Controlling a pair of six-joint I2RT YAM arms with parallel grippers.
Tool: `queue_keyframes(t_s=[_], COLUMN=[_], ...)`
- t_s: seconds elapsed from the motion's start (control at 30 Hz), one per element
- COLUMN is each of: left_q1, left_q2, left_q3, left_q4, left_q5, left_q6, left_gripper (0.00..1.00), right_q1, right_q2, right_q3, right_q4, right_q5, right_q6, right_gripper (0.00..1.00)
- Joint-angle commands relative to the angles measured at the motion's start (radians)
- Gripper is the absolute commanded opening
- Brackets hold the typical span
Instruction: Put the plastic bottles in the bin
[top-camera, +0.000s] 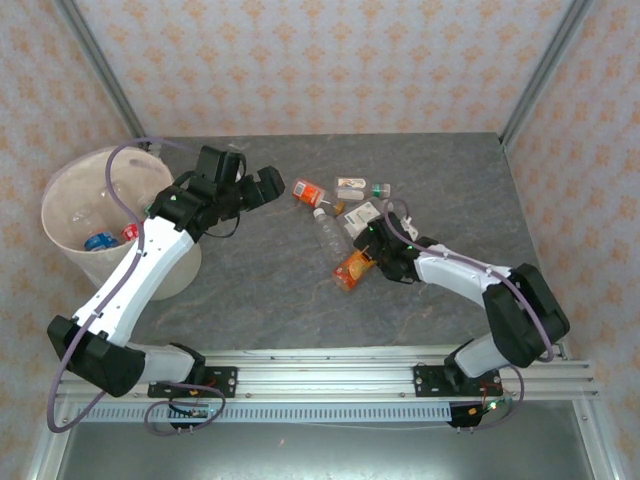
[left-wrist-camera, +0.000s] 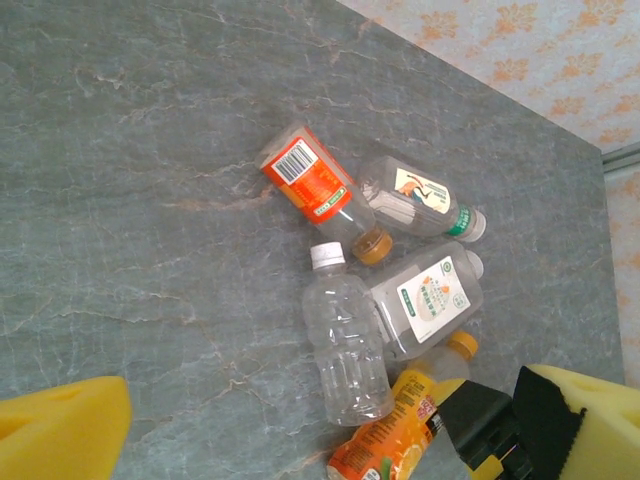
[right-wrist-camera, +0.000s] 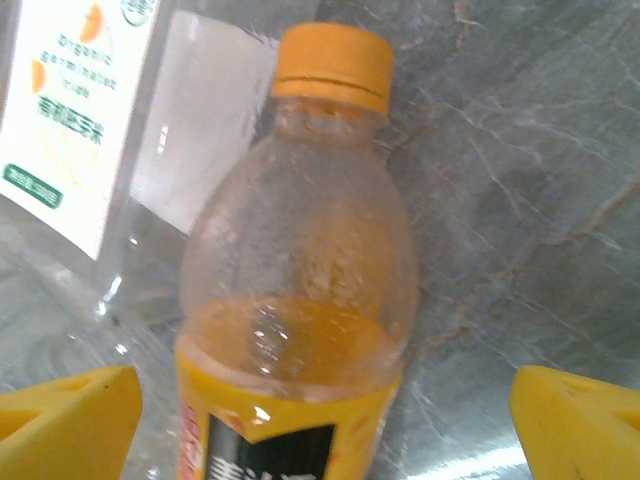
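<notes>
Several plastic bottles lie in a cluster mid-table: a red-labelled one (top-camera: 306, 192), a green-capped one (left-wrist-camera: 415, 195), a square white-labelled one (left-wrist-camera: 430, 300), a clear white-capped one (left-wrist-camera: 348, 345) and an orange juice bottle (top-camera: 352, 268). My right gripper (top-camera: 372, 250) is open and straddles the orange bottle (right-wrist-camera: 300, 300) near its shoulder, with both yellow pads (right-wrist-camera: 65, 420) apart from it. My left gripper (top-camera: 258, 178) hangs open and empty above the table, between the bin (top-camera: 70, 190) and the cluster. A blue bottle (top-camera: 100, 240) and a red one (top-camera: 130, 232) lie inside the bin.
The bin stands at the table's far left, beside my left arm. The right gripper's black body (left-wrist-camera: 485, 430) shows in the left wrist view, over the orange bottle (left-wrist-camera: 395, 440). Bare grey stone tabletop (top-camera: 270, 290) stretches between the arms.
</notes>
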Motion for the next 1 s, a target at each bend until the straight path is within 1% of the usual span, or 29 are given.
queue_keyframes(t_s=[0.0,0.13,0.23,0.37,0.43,0.5,0.63,0.73,0.9,0.97], left_q1=[-0.008,-0.008,-0.008,-0.007,-0.008,-0.009,-0.018,-0.034,-0.065,-0.067], left_q2=[-0.009,-0.012,-0.009,-0.014,-0.017,-0.02,-0.026,-0.028,-0.039,-0.057], left_q3=[-0.011,-0.024,-0.028,-0.038,-0.047,-0.055,-0.076,-0.089,-0.103,-0.135], left_q4=[0.002,-0.002,-0.007,0.011,0.039,0.065,0.135,0.182,0.225,0.283], left_q5=[-0.044,-0.051,-0.048,-0.023,0.012,0.052,0.143,0.225,0.325,0.394], left_q6=[-0.002,-0.003,-0.006,0.013,0.029,0.042,0.087,0.142,0.231,0.243], left_gripper=[1.0,1.0,1.0,1.0,1.0,1.0,1.0,1.0,1.0,1.0], right_q1=[0.0,0.0,-0.002,-0.007,-0.008,-0.008,-0.008,-0.008,-0.007,-0.007], right_q2=[0.05,0.103,0.108,0.058,0.007,-0.048,-0.171,-0.253,-0.359,-0.395], right_q3=[0.008,0.004,-0.019,-0.072,-0.095,-0.106,-0.102,-0.097,-0.089,-0.093], right_q4=[0.073,0.084,0.1,0.145,0.177,0.191,0.202,0.222,0.274,0.328], right_q5=[0.029,0.049,0.06,0.079,0.09,0.102,0.107,0.08,0.016,-0.034], right_q6=[0.068,0.088,0.097,0.085,0.034,-0.031,-0.209,-0.319,-0.402,-0.409], right_gripper=[0.92,0.85,0.78,0.65,0.57,0.53,0.5,0.5,0.51,0.51])
